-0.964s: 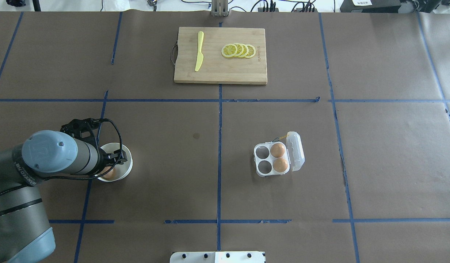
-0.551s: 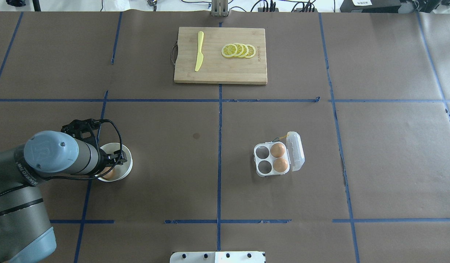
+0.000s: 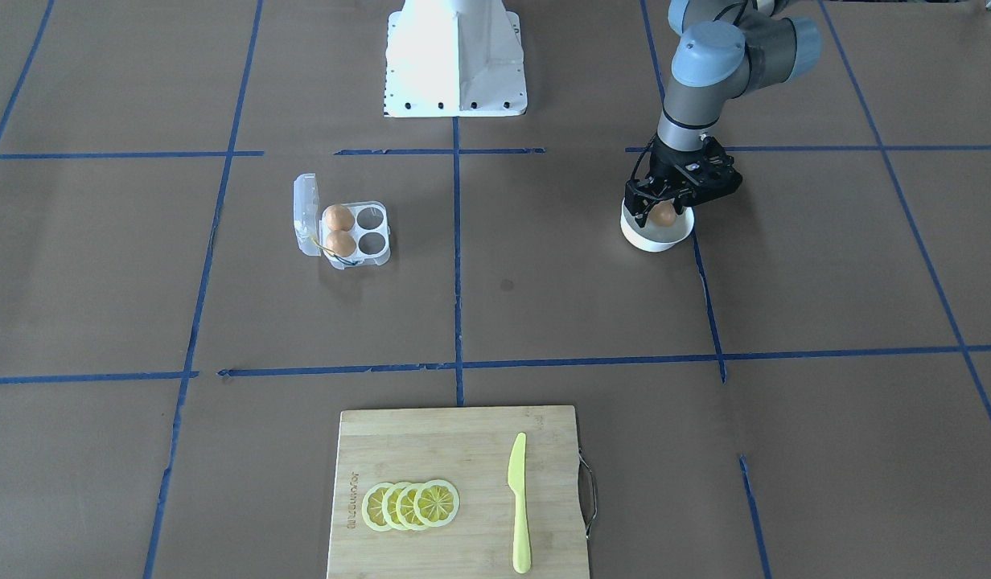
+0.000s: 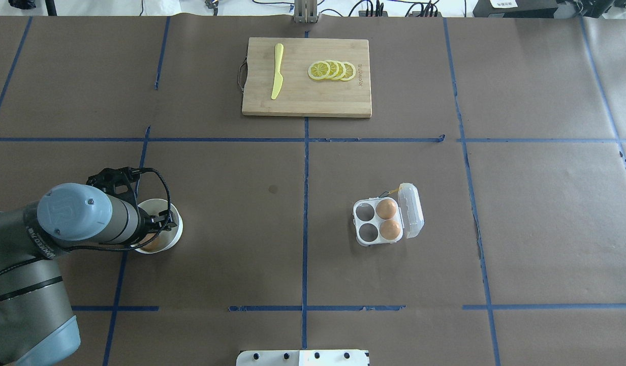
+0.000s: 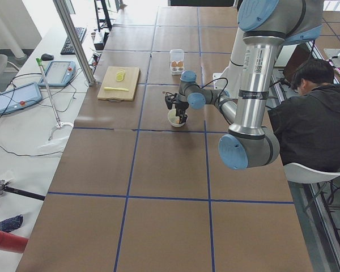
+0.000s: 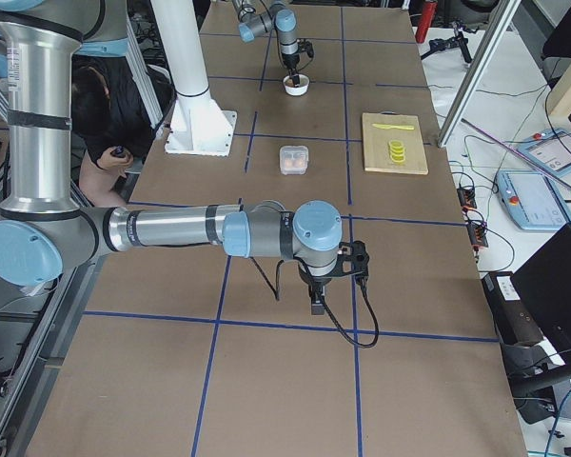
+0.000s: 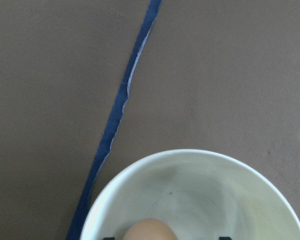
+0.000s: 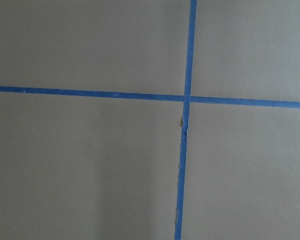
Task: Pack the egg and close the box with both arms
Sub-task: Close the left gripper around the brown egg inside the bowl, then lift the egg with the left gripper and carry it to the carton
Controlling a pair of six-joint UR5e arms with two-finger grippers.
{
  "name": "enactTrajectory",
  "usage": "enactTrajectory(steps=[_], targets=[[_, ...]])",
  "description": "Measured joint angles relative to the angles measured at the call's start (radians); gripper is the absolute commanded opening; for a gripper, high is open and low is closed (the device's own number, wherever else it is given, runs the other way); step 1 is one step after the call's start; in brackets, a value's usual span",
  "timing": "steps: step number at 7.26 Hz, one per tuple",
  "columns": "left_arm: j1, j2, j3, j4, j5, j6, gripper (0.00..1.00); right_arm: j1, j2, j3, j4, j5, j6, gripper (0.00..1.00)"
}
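Observation:
My left gripper hangs down into a white bowl, with its jaws on either side of a tan egg. In the left wrist view the egg lies low in the bowl, and the two fingertips stand wider apart than it. The clear four-cell box sits open right of centre, lid swung to the right, with two eggs in the cells beside the lid. My right gripper shows only in the exterior right view, high over bare table, and I cannot tell its state.
A wooden cutting board with a yellow knife and lemon slices lies at the far middle. The white pedestal base stands at the robot's side. A seated person is beside the table.
My left arm has shifted slightly towards the bowl, with the gripper staying over it. The egg stays in the bowl. The box and its eggs have not moved.

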Motion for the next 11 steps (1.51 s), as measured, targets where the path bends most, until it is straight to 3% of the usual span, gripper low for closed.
enactTrajectory(steps=[3, 6, 7, 11], targets=[[0.002, -0.01, 0.008, 0.0, -0.002, -0.001, 0.48, 0.0, 0.001, 0.0, 0.0, 0.0, 0.0, 1.0], [0.002, -0.012, 0.008, 0.001, -0.003, -0.001, 0.05, 0.0, 0.001, -0.001, 0.0, 0.0, 0.0, 1.0], [0.0, -0.012, -0.004, 0.002, -0.005, -0.001, 0.0, 0.0, 0.001, -0.001, 0.0, 0.0, 0.0, 1.0], [-0.072, -0.006, -0.2, 0.105, -0.006, -0.004, 0.0, 0.0, 0.003, -0.002, 0.0, 0.025, 0.0, 1.0]])
